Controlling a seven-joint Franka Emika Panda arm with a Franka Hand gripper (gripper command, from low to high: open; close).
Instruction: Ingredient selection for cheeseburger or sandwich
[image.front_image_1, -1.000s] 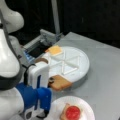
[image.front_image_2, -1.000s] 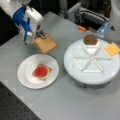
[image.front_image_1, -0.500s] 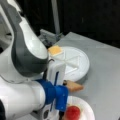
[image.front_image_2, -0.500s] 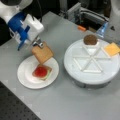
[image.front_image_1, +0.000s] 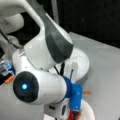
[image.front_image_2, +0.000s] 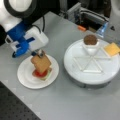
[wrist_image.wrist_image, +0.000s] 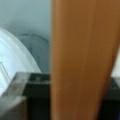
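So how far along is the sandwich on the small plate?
Done: a bread slice, green layer and red tomato disc lie stacked on the white plate. In hand: the gripper holds the top bread slice tilted over that stack. Left: the slice is not yet lying flat. Patty and cheese sit on the round tray.

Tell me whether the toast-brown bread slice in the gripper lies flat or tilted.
Tilted: the toast-brown bread slice stands on edge, held at its top by the gripper, above the red tomato disc on the white round plate.
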